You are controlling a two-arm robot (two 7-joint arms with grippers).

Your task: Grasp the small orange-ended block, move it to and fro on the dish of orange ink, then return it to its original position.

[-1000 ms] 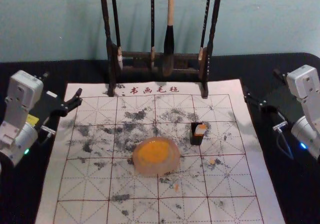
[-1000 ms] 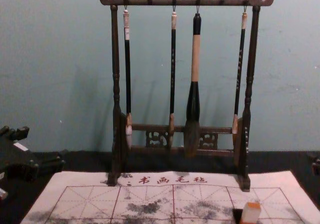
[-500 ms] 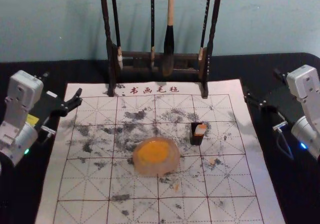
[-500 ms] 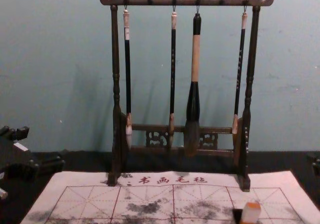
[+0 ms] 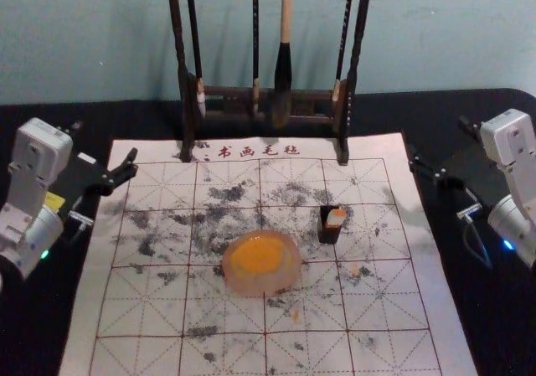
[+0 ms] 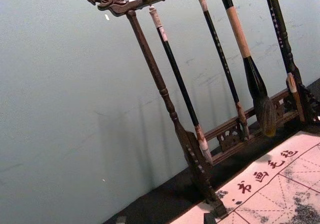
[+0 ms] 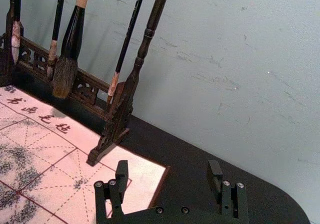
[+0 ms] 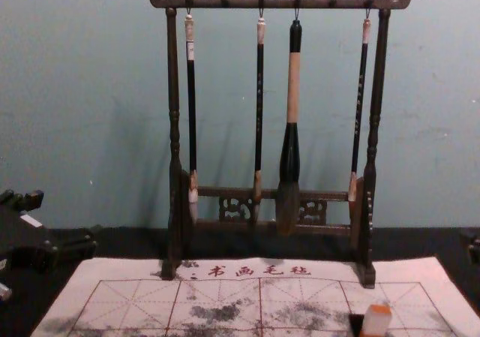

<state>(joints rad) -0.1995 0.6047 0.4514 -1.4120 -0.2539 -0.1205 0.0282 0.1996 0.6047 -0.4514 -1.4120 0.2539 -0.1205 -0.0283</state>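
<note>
While your left pincer point(image 6: 165, 218) and right pincer point(image 7: 168, 167) sit spread apart at the sides, first reach and grab the small white orange-ended block point(image 5: 336, 218).

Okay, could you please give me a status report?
Left gripper, right gripper: open, empty. Orange-ended block ungripped, right of ink dish. Nothing between them.

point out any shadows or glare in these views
Head view: faint shadows on the wall behind the brushes, a soft one on the mat near the right end effector; chest view: a broad soft shadow on the wall, left of the rack; left wrist view: slanting streaks of shadow on the wall.
</note>
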